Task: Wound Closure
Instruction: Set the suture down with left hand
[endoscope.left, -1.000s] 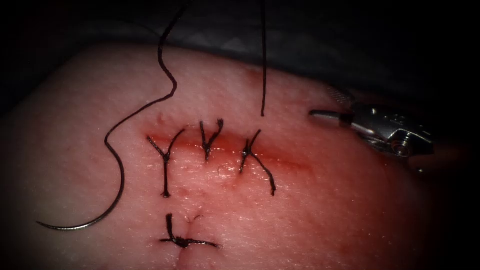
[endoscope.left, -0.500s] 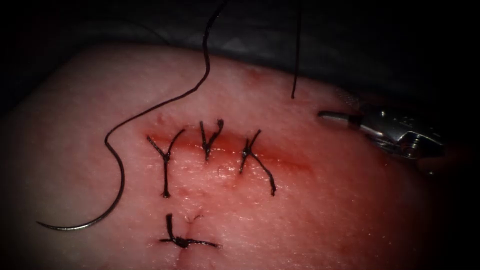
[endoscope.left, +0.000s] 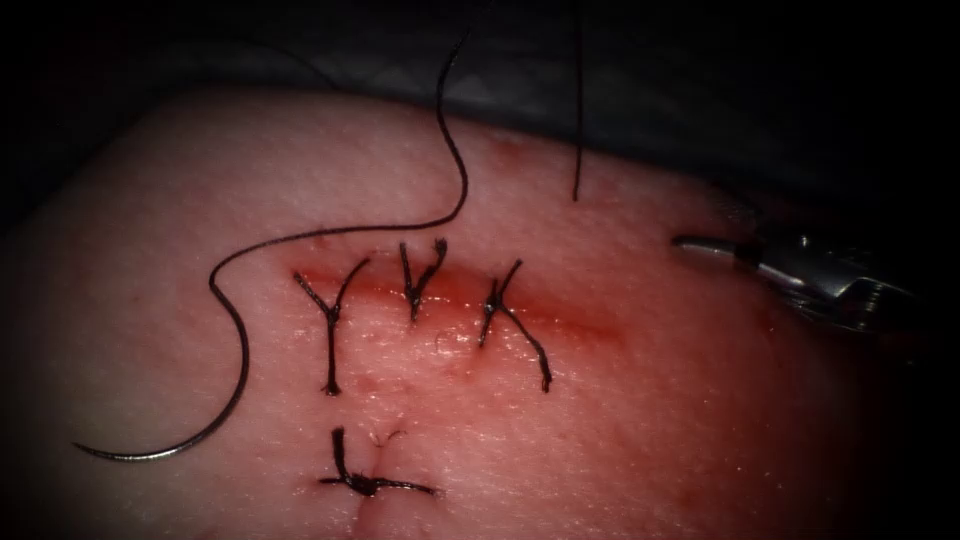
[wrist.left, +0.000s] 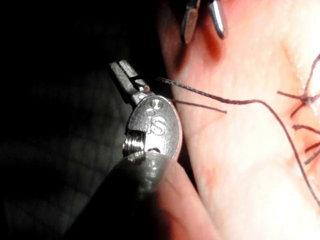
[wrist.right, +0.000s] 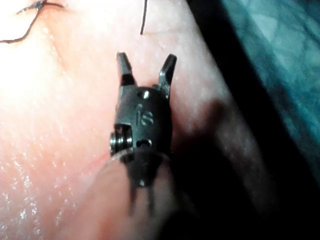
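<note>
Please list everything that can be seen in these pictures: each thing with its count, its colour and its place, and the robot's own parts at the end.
tissue: one, pink, under everything.
cut: one, red, running left to right across the tissue.
stitches: four, dark; three across the cut, one below them.
needle: one, dark and curved, lying free on the tissue left of the cut, held by no tool.
thread: one dark strand, from the needle up past the cut; a loose end hangs beside it.
left tool: one, metal, jaws slightly open at the thread.
right tool: one, metal, right of the cut, jaws open, holding nothing.
</note>
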